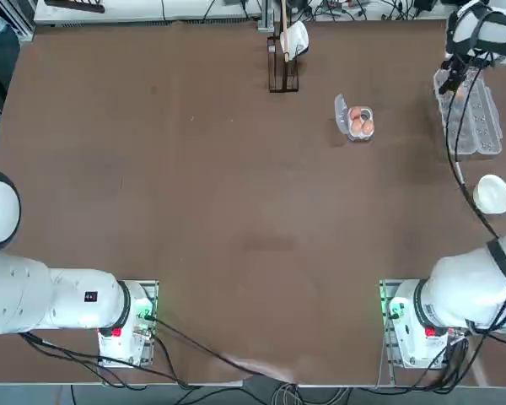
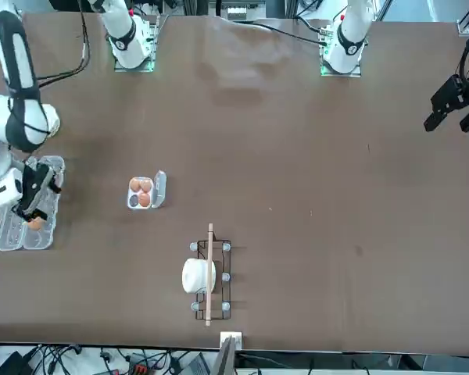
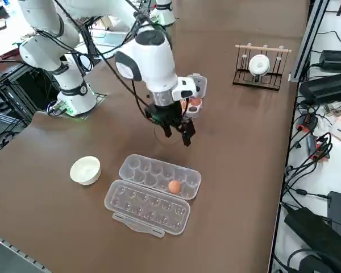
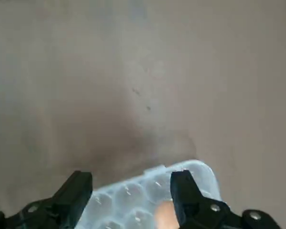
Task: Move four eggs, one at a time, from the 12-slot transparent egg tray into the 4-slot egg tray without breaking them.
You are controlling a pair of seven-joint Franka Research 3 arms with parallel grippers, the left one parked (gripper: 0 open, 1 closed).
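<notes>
"While the top view hides part of the 12-slot tray (image 3: 153,208) behind the arm, what does the right side view add?"

"It shows the whole tray lying open at the right of the bench (image 3: 238,170), with one orange-brown egg (image 3: 174,186) in a cup toward its far end. A white bowl (image 3: 86,170) sits nearer the robot."

"And the right gripper (image 3: 178,136)?"

"It hangs above that tray, fingers (image 4: 182,193) wide apart and holding nothing. Only the right wrist view looks between them: the egg lies below, partly covered by one finger."

"Where are the other eggs?"

"Three eggs (image 2: 145,185) rest in the 4-slot tray (image 2: 160,187), left of the long one, its lid raised; the front view shows them clearly. Farther off and more to the left stands a dark wire rack (image 2: 223,281) with a white round item (image 2: 195,276)."
</notes>
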